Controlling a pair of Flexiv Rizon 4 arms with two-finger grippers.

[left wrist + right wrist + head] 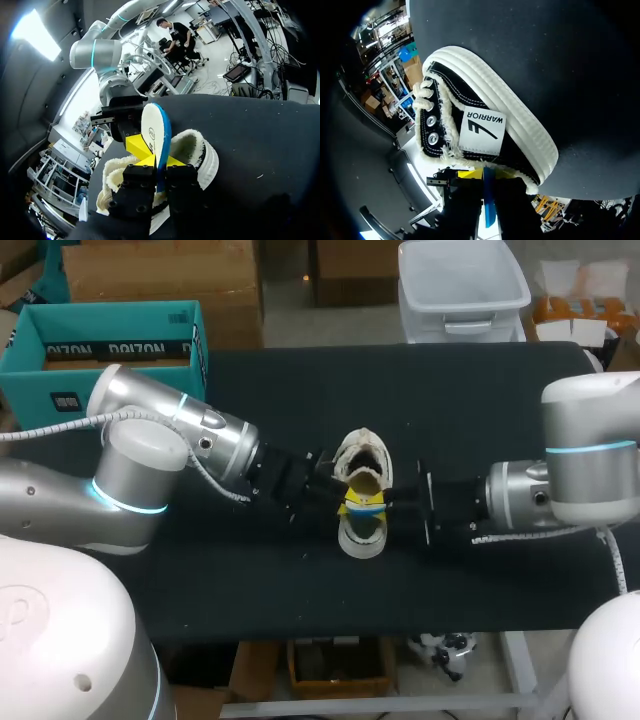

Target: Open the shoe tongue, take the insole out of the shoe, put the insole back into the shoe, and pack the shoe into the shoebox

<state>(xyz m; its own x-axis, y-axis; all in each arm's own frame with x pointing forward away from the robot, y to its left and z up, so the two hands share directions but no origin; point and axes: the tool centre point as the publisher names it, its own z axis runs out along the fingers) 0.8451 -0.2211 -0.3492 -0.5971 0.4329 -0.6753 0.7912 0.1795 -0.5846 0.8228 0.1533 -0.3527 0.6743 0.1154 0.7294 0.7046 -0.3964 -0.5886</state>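
- Head view: the shoe (361, 458) lies in the middle of the black table (480, 400), opening upward. The insole (365, 508) stands on edge over it. The left gripper (346, 502) and right gripper (384, 502) meet on it from opposite sides. The teal shoebox (110, 316) sits at the far left corner, with lettering on its inner wall.
- Left wrist view: the left gripper's fingers pinch the insole's blue edge. A small round stamp (150, 131) on the insole's white face is too small to read.
- Right wrist view: the right gripper's fingers close on the insole too. The shoe's black side carries a white label (481, 127) with dark print.
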